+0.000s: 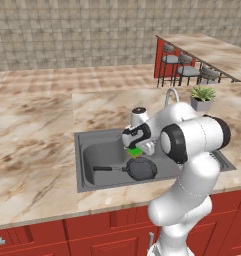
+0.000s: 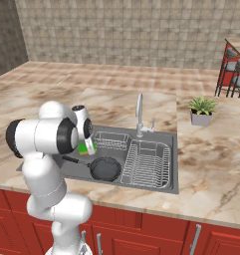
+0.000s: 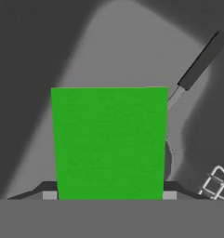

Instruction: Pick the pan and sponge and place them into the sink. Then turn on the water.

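Note:
The black pan (image 1: 141,168) lies in the sink (image 1: 92,155), its long handle (image 1: 108,168) pointing left; it shows too in the right base view (image 2: 105,168). Just above the pan hangs the green sponge (image 1: 135,151), held by my gripper (image 1: 134,148), which is shut on it over the basin. In the hand view the sponge (image 3: 109,142) is a big green block between my fingertips, with the pan's handle (image 3: 202,60) and the grey sink floor (image 3: 113,42) behind it. The silver faucet (image 2: 139,113) stands at the sink's back edge; I see no stream from it.
A ribbed draining rack (image 2: 147,164) sits in the sink's right part, and a small wire basket at the back of the left basin. A potted plant (image 2: 201,110) stands on the marble counter (image 1: 32,130) behind. Bar stools (image 1: 187,67) line a red island further back.

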